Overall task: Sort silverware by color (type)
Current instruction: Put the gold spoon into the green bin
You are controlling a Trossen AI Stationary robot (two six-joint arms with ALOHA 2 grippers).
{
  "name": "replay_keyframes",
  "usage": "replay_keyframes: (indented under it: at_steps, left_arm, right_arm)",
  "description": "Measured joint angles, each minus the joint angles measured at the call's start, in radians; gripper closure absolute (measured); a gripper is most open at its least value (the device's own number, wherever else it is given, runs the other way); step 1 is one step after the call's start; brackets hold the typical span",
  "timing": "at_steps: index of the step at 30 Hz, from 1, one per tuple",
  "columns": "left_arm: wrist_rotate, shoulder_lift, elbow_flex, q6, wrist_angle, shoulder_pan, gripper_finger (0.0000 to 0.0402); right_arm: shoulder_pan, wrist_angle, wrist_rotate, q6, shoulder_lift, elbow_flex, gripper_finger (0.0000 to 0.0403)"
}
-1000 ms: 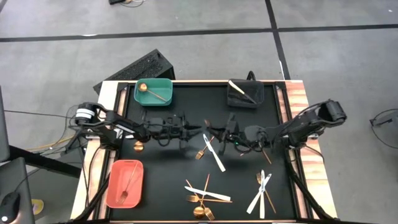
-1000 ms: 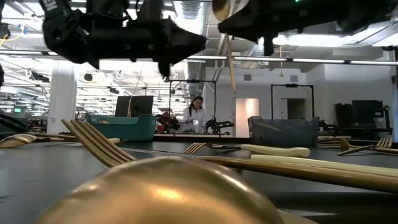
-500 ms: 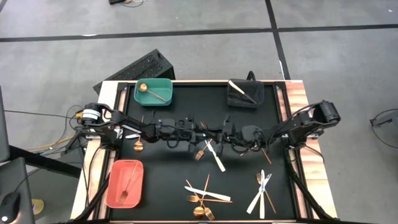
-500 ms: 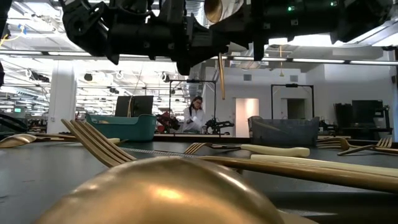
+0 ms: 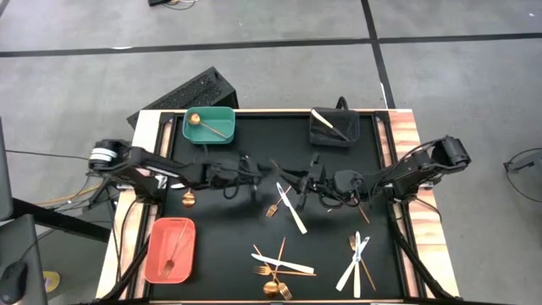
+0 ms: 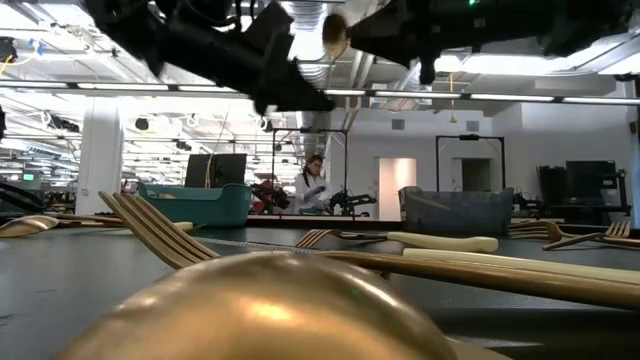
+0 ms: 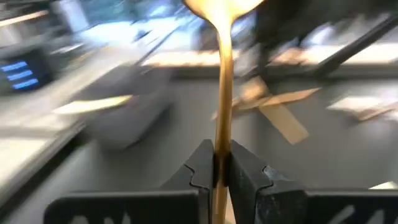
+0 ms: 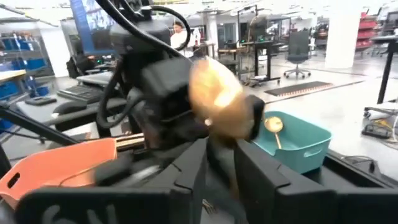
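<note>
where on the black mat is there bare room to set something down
Bare patches: between the teal bin and dark bin, and right of the salmon bin toward the front cutlery. Crowded: mid-mat under both arms, and the front pile of white knives and gold forks.

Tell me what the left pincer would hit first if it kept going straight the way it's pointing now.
Probably the right pincer. The left pincer, shut on a gold spoon, points across the table's middle toward it, and only a small gap separates them from above. Their relative heights are unclear, so it could pass by.
</note>
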Motion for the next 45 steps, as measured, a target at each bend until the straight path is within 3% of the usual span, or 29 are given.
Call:
replay_keyframes:
  at_steps: [4, 7, 13, 19, 27, 33, 39, 45]
  left_arm:
    - [-0.216, -0.154, -0.001, 0.083, -0.276, 0.016, 0.0391]
    - [-0.31, -0.246, 0.0, 0.144, -0.491, 0.062, 0.0391]
    - [-0.377, -0.342, -0.001, 0.211, -0.756, 0.221, 0.0392]
    - [-0.433, -0.349, -0.001, 0.389, -0.887, 0.38, 0.039]
    - [-0.578, -0.348, -0.001, 0.635, -0.898, 0.503, 0.0389]
    - [-0.561, -0.329, -0.001, 0.788, -0.88, 0.611, 0.0388]
    - [-0.552, -0.184, -0.001, 0.852, -0.886, 0.689, 0.0387]
    - [-0.658, -0.03, -0.001, 0.819, -0.744, 0.695, 0.0349]
  right_arm:
    - [0.009, -0.12, 0.075, 0.004, -0.054, 0.0, 0.026]
    - [0.009, -0.196, 0.121, 0.005, -0.093, 0.0, 0.0247]
    - [0.015, -0.31, 0.125, 0.046, -0.135, 0.0, 0.0239]
    - [0.015, -0.385, 0.126, 0.103, -0.137, 0.0, 0.0243]
    - [0.015, -0.438, 0.126, 0.141, -0.137, 0.0, 0.0243]
    - [0.004, -0.441, 0.127, 0.166, -0.137, 0.0, 0.0243]
    - [0.009, -0.447, 0.128, 0.189, -0.137, 0.0, 0.0243]
    - [0.04, -0.466, 0.128, 0.192, -0.137, 0.0, 0.0243]
